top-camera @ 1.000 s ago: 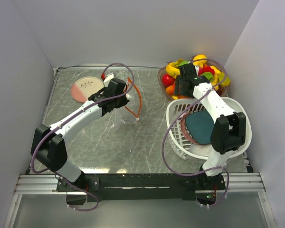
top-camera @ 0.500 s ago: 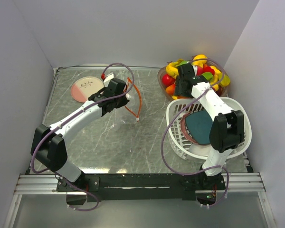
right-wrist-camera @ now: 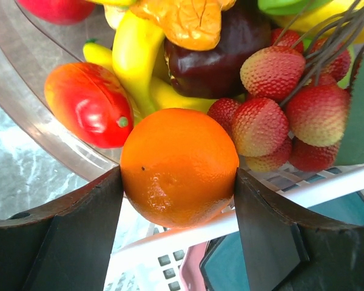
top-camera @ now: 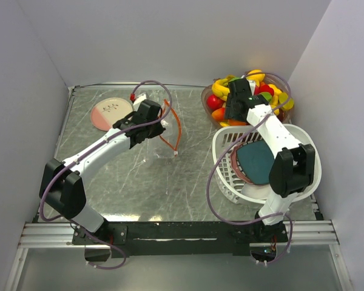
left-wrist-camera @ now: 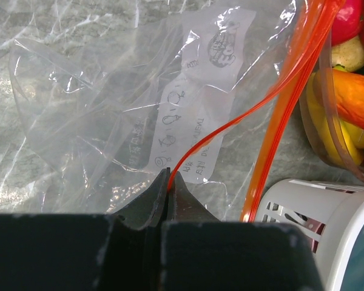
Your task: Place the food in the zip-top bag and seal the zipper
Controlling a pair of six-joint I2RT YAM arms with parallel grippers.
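The clear zip-top bag (left-wrist-camera: 109, 109) lies crinkled on the table, its mouth gaping. My left gripper (left-wrist-camera: 168, 176) is shut on one thin orange-red strip of the zipper (left-wrist-camera: 218, 130), and the other strip (left-wrist-camera: 285, 103) runs up to the right. In the top view the left gripper (top-camera: 158, 126) sits over the bag (top-camera: 161, 148). My right gripper (right-wrist-camera: 179, 182) is shut on an orange (right-wrist-camera: 179, 163) at the near rim of the clear bowl (right-wrist-camera: 24, 103). More food stays in the bowl: a red mango (right-wrist-camera: 88, 103), a banana (right-wrist-camera: 133, 54) and lychees (right-wrist-camera: 273, 115).
A white slatted basket (top-camera: 227, 176) holding a teal plate (top-camera: 258, 159) stands right below the bowl (top-camera: 207, 96) and under the right wrist. A round pink-and-white dish (top-camera: 109, 112) lies at the back left. Grey walls close in the table on three sides.
The right gripper's jaws have narrowed onto the orange and its wrist has shifted slightly over the bowl. The left arm and the bag have not moved.
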